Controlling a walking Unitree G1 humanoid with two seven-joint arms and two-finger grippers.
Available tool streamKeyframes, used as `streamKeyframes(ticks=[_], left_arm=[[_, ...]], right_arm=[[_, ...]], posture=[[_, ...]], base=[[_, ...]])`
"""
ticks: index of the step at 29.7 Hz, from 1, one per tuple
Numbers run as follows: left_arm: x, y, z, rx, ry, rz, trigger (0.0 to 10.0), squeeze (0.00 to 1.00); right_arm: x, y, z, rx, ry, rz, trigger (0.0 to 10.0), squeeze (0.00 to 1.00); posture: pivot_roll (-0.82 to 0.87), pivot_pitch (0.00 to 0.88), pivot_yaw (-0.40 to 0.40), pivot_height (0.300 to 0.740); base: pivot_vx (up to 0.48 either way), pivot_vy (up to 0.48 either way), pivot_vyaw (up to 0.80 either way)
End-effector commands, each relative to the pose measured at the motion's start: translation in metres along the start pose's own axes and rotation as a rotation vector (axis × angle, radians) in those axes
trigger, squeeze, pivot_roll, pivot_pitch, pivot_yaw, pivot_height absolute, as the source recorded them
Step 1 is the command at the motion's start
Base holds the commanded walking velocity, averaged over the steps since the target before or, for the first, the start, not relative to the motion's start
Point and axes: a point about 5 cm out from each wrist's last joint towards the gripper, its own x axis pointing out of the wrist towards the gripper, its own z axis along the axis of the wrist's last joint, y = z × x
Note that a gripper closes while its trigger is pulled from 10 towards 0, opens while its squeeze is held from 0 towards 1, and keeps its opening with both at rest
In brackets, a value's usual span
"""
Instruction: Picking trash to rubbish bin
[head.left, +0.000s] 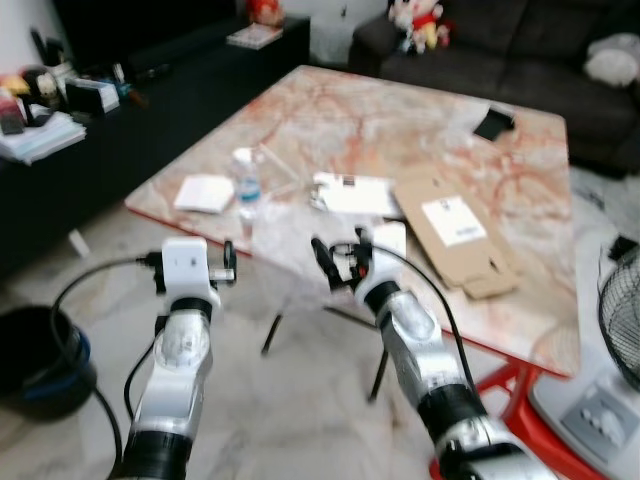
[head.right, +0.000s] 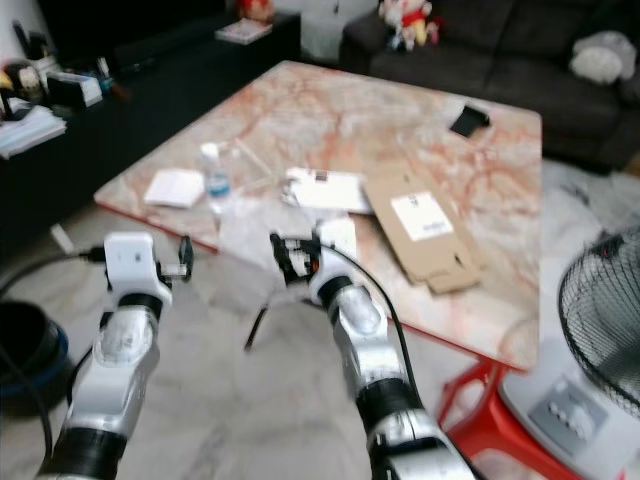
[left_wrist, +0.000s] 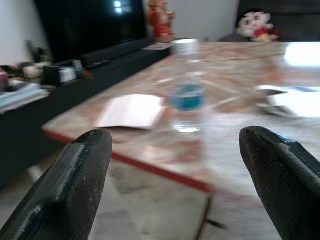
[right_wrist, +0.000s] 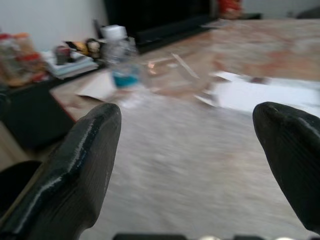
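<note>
Clear plastic water bottle with blue label upright on pink marble table, contents indiscernible, left gripper released at 6 o'clock, right gripper released, black bin at 8 o'clock.

A low table with a pink-and-cream marbled top and black legs stands on a pale marble floor. Near its front edge stand a clear plastic water bottle with a blue label, upright, with a white paper pad just beside it, and white papers toward the middle. A flattened cardboard box with a white label lies next to the papers, and a small black object sits well apart near the far edge.
</note>
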Motion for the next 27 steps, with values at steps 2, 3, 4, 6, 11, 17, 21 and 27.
streamKeyframes(ticks=[2,3,4,6,11,17,21,27], left_arm=[[-0.0027,0.0049,0.0022,0.021,-0.011,0.017,10.0,0.00],[-0.0030,0.0050,0.0022,0.021,-0.011,0.018,10.0,0.00],[-0.0032,0.0050,0.0023,0.021,-0.011,0.018,10.0,0.00],[-0.0034,0.0050,0.0023,0.021,-0.011,0.018,10.0,0.00],[-0.0042,0.0042,0.0023,0.019,-0.012,0.018,10.0,0.00],[-0.0037,0.0034,0.0031,0.018,-0.010,0.016,10.0,0.00],[-0.0031,0.0044,0.0036,0.018,-0.011,0.020,10.0,0.00],[-0.0027,0.0045,0.0041,0.020,-0.013,0.022,10.0,0.00]], right_arm=[[0.0008,0.0011,0.0029,0.006,-0.004,0.006,10.0,0.00],[0.0007,0.0012,0.0028,0.006,-0.004,0.007,10.0,0.00],[0.0006,0.0013,0.0028,0.005,-0.003,0.008,10.0,0.00],[0.0007,0.0015,0.0028,0.005,-0.003,0.009,10.0,0.00],[0.0012,0.0021,0.0035,0.007,-0.001,0.013,10.0,0.00],[0.0008,0.0009,0.0041,0.019,0.002,0.009,10.0,0.00],[0.0000,0.0005,0.0031,0.022,0.005,0.006,10.0,0.00],[-0.0002,0.0007,0.0027,0.027,0.008,0.005,10.0,0.00]], posture=[[0.02,0.055,-0.046,0.740],[0.02,0.055,-0.046,0.740],[0.02,0.055,-0.047,0.740],[0.02,0.055,-0.047,0.740],[0.02,0.056,-0.048,0.740],[0.02,0.068,-0.052,0.740],[0.02,0.071,-0.052,0.740],[0.02,0.076,-0.052,0.740]], base=[[0.259,0.000,0.00],[0.259,0.000,0.00],[0.262,0.000,0.00],[0.262,0.000,0.00],[0.312,0.000,0.00],[0.273,0.000,0.00],[0.271,0.000,0.00],[0.273,0.000,0.00]])
